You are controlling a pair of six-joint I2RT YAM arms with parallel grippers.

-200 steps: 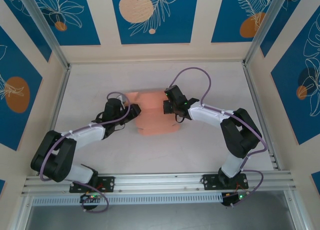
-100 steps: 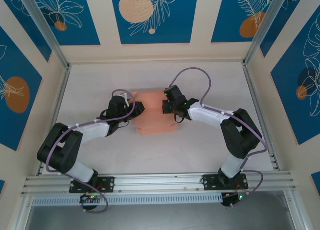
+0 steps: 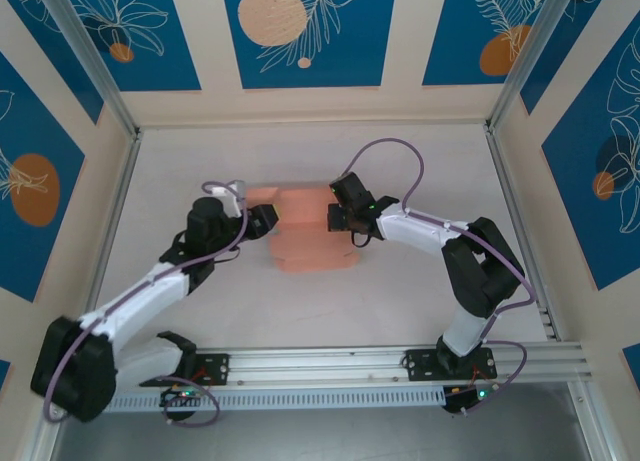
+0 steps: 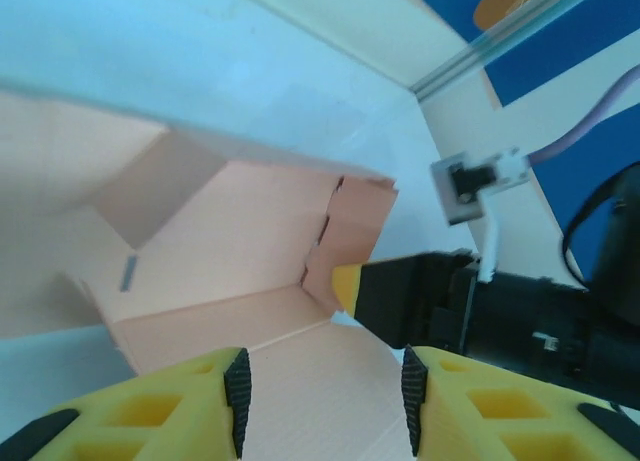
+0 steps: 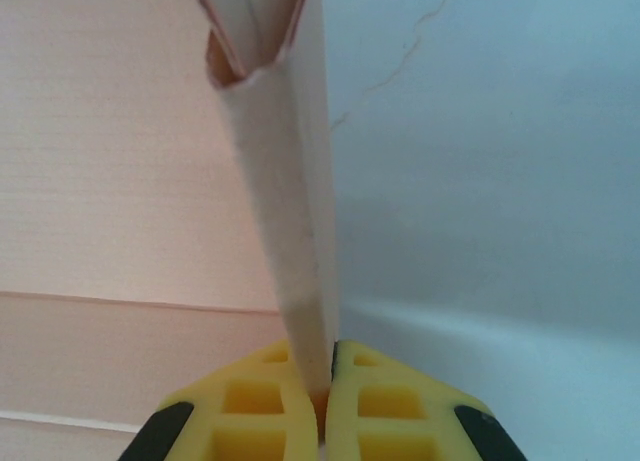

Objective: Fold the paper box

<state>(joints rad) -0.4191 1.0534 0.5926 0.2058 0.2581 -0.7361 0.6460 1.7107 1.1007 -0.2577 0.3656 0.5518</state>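
Right jaws pinch a flap (image 5: 285,181) of the thin pink paper box (image 3: 310,243). Left jaws, half open and empty, should push gently.

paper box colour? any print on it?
Plain salmon pink, no print. The paper box shows best in the top external view.

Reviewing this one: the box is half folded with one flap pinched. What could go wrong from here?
1. The right gripper pinches one thin raised flap of the paper box; a hard pull could tear or crumple it.
2. The left gripper is open at the box's left side, so a push there may slide the sheet across the table instead of folding it.
3. The two grippers sit close across the box and might collide.
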